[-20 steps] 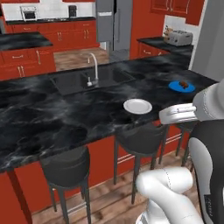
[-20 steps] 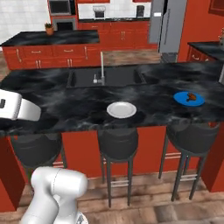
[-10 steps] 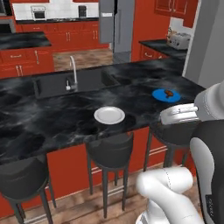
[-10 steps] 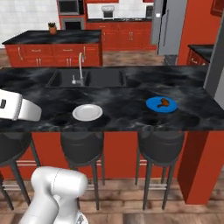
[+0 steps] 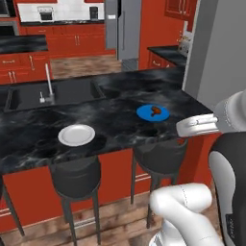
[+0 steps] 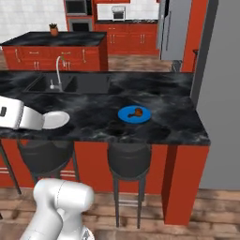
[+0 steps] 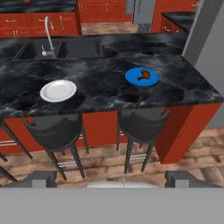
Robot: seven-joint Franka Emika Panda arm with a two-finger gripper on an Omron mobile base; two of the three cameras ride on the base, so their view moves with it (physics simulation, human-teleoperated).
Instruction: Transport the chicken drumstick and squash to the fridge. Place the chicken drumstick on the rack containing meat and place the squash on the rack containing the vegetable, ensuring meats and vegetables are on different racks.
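Note:
The chicken drumstick is a small brown piece lying on a blue plate on the black marble counter. My gripper hangs in front of the counter, well short of the plate, open with nothing between its fingers. The white hand is level with the counter's front edge. The fridge stands at the back of the room, doors shut, so its racks are hidden. The squash is out of view.
An empty white plate lies left of the blue one. Behind it is a sink with a faucet. Two dark stools sit under the counter edge. A tall grey panel ends the counter on the right.
The whole scene has slid left in both base views, so the base has driven right along the counter. The blue plate now sits near the middle. The arm's pose is unchanged.

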